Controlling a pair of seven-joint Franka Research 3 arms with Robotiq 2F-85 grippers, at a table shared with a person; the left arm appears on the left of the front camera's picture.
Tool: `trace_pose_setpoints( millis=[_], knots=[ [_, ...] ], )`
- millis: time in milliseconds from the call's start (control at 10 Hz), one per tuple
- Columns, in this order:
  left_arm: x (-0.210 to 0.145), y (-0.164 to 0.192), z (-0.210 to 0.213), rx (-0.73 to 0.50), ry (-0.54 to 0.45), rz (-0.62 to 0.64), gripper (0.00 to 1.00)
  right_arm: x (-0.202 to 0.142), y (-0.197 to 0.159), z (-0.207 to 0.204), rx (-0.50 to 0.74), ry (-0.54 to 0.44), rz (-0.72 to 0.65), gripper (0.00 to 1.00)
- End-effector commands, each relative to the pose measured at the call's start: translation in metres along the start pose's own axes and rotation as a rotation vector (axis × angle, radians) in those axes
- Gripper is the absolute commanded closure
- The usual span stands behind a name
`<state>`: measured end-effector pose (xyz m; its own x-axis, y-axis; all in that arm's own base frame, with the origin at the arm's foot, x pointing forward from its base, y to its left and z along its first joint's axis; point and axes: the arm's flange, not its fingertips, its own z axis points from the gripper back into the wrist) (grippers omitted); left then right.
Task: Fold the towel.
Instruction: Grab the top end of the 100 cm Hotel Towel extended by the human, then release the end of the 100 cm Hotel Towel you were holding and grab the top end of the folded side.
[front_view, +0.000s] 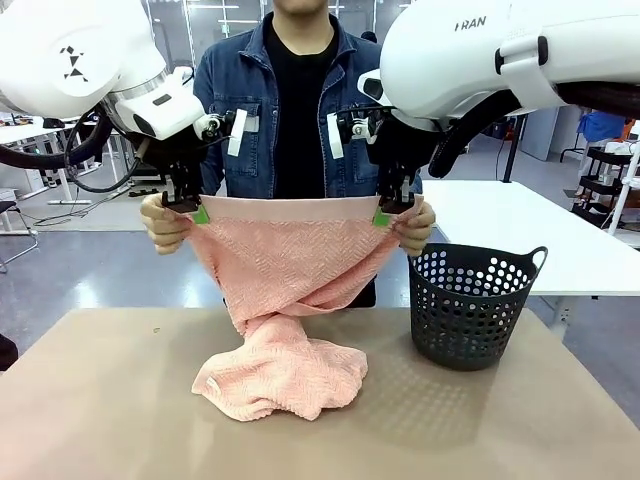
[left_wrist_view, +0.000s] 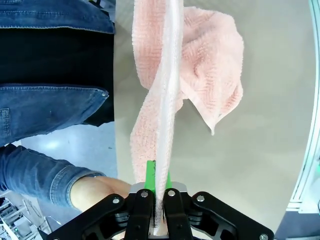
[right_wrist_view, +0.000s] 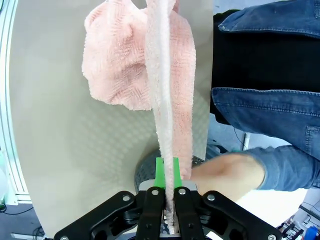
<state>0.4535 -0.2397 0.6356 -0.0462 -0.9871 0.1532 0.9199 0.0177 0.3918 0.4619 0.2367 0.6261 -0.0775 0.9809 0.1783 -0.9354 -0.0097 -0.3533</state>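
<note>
The salmon-pink towel (front_view: 290, 265) hangs by its top edge above the table, its lower part twisted and heaped on the tabletop (front_view: 280, 375). My left gripper (front_view: 200, 212) is shut on the towel's top left corner, and my right gripper (front_view: 383, 214) is shut on the top right corner. The person's hands (front_view: 165, 225) (front_view: 416, 228) hold the same corners just outside my fingers. In the left wrist view the towel's edge (left_wrist_view: 167, 90) runs straight up from between the green pads (left_wrist_view: 150, 172). The right wrist view shows the towel (right_wrist_view: 167, 75) the same way, with green pads (right_wrist_view: 160, 170) pinching it.
A black perforated basket (front_view: 470, 305) stands on the beige table (front_view: 100, 400) at the right, close to the towel's heap. The person in a denim jacket (front_view: 235, 100) stands at the far edge, directly behind the towel. A white table (front_view: 520, 225) lies beyond on the right.
</note>
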Motion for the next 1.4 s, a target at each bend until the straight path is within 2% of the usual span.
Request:
trace_pose_setpoints(
  millis=[0,1300],
  knots=[
    [-0.0003,0.0003,0.0006,0.003,0.001,-0.011,1.0,0.0,-0.0003,0.0001,-0.001,0.0,0.005,1.0],
    [-0.0003,0.0003,0.0006,0.003,0.001,-0.011,1.0,0.0,-0.0003,0.0001,-0.001,0.0,0.005,1.0]
  ],
)
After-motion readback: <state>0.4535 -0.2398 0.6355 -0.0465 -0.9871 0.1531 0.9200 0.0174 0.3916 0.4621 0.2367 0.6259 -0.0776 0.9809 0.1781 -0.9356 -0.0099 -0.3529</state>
